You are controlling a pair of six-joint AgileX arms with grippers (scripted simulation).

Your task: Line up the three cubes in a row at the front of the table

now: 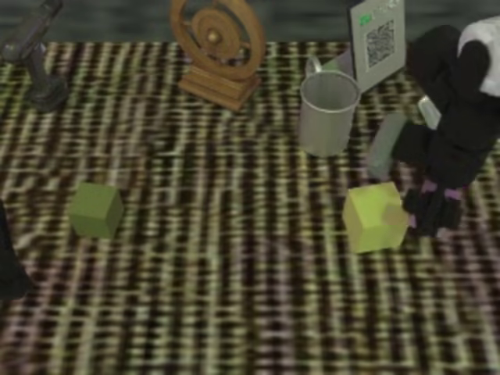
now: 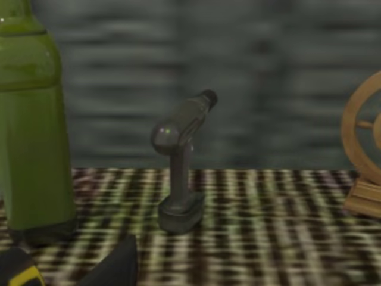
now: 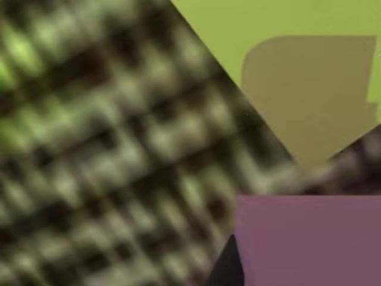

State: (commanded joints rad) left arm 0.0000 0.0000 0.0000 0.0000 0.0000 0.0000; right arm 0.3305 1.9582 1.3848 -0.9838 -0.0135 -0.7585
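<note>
At the table's [image 1: 234, 297] three o'clock side in the top view, the right gripper [image 1: 434, 212] hangs low just beside the large bright yellow-green matte cube [image 1: 375, 217]. Its fingers are clamped on the small pale pink matte cube [image 3: 309, 238], shown best in the right wrist view, close over the weave. Judged step: placing the pink cube next to the yellow-green one. The next move calls for carrying the pink cube left and toward the front, past the neighbour, still held. The mid-sized dull olive-green matte cube [image 1: 96, 209] sits well apart at nine o'clock, not yet in line. The grey metal cup [image 1: 328, 113] at one o'clock looks empty. Left arm parked at the eight o'clock edge; cannot tell its fingers' state
</note>
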